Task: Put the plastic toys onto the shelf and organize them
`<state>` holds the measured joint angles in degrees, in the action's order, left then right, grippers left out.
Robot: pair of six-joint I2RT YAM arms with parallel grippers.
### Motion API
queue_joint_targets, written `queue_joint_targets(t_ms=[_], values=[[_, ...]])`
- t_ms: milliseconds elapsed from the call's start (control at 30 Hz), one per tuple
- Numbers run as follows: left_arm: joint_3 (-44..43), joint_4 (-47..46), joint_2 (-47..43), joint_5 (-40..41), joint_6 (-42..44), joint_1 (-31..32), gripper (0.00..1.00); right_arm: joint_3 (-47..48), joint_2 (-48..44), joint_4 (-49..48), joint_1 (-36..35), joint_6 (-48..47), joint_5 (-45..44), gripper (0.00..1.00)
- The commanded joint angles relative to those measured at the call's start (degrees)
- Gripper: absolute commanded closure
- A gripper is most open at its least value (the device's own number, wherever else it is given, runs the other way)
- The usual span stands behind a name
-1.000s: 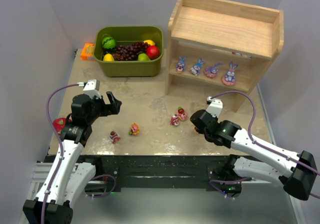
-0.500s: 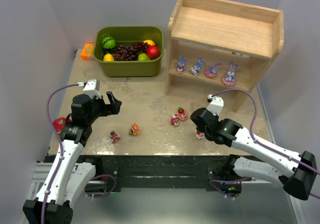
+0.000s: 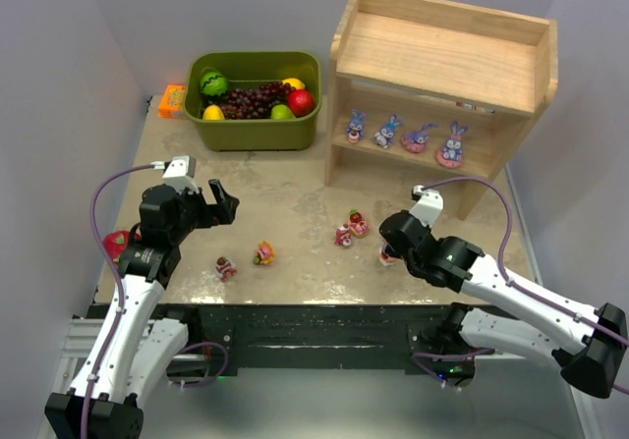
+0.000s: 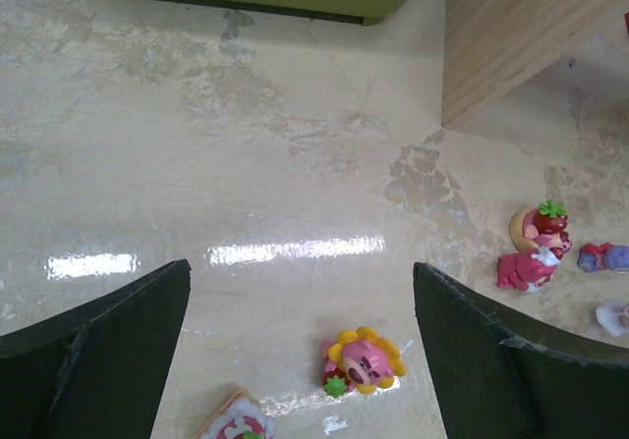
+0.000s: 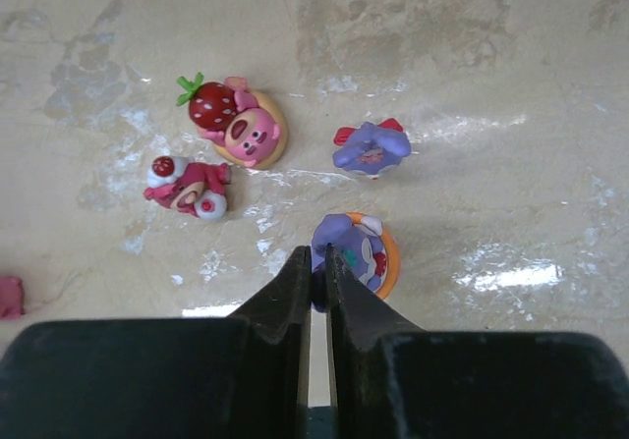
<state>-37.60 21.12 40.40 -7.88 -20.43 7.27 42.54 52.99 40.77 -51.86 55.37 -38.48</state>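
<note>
An olive bin (image 3: 254,133) of fake fruit (image 3: 257,100) sits beside an orange box (image 3: 172,100).

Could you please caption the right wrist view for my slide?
Right pincer nips a purple bunny; two pink bears lie beyond.

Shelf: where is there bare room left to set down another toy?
The top board, between the raised side boards, is entirely bare. The lower tier is crowded: four bunnies line it.
</note>
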Motion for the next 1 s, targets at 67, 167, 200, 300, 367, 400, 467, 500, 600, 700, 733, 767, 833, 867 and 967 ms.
queue_joint_targets(t_ms=[67,167,200,300,367,400,467,500,600,700,733,767,833,867,967], values=[[-0.01,-1.08,-0.59,-0.82,0.21,0.29,0.01,-1.85,-2.46,-12.72,-0.35,0.79,3.4,1.0],[-0.1,-1.09,-0.5,-0.91,0.21,0.2,0.0,-3.69,-0.7,-18.09,-0.35,1.49,5.25,1.0],[-0.1,-1.09,-0.5,-0.82,0.21,0.29,0.0,-4.04,-0.09,-18.79,-0.35,1.84,5.26,1.0],[-0.01,-1.08,-0.41,-0.65,0.21,0.29,0.01,-4.4,2.37,-20.03,-0.53,2.19,5.17,1.0],[-0.1,-1.0,-0.33,-0.65,0.21,0.29,0.01,-5.27,2.64,-21.0,-0.7,2.02,4.91,1.0],[-0.1,-1.0,-0.32,-0.65,0.21,0.29,0.0,-5.71,2.47,-21.35,-0.79,1.84,4.82,1.0],[-0.1,-1.08,-0.24,-0.65,0.21,0.29,0.0,-6.5,2.2,-21.53,-0.79,1.93,4.38,1.0],[-0.19,-1.17,-0.24,-0.65,0.21,0.2,0.01,-6.68,2.2,-21.44,-0.79,1.84,4.38,1.0],[-0.19,-1.09,-0.24,-0.65,0.21,0.29,0.0,-7.21,2.03,-21.35,-0.79,1.76,4.38,0.91],[-0.1,-1.0,-0.24,-0.56,0.21,0.29,0.01,-7.21,1.68,-21.35,-0.79,1.14,4.64,0.72],[-0.1,-1.0,-0.24,-0.56,0.21,0.2,0.01,-7.3,1.5,-21.35,-0.79,1.05,4.55,0.64],[-0.1,-1.0,-0.24,-0.47,0.21,0.29,0.0,-7.04,1.33,-21.18,-0.79,0.88,4.47,0.6],[-0.19,-1.0,-0.24,-0.56,0.21,0.29,0.01,-6.6,0.8,-20.39,-0.79,0.7,4.11,0.5],[-0.19,-1.08,-0.15,-0.56,0.21,0.29,0.0,-5.9,0.62,-19.86,-0.79,0.53,3.85,0.48],[-0.19,-1.09,-0.06,-0.56,0.21,0.38,0.0,-4.23,-0.34,-17.67,-0.79,0.09,1.92,0.41]])
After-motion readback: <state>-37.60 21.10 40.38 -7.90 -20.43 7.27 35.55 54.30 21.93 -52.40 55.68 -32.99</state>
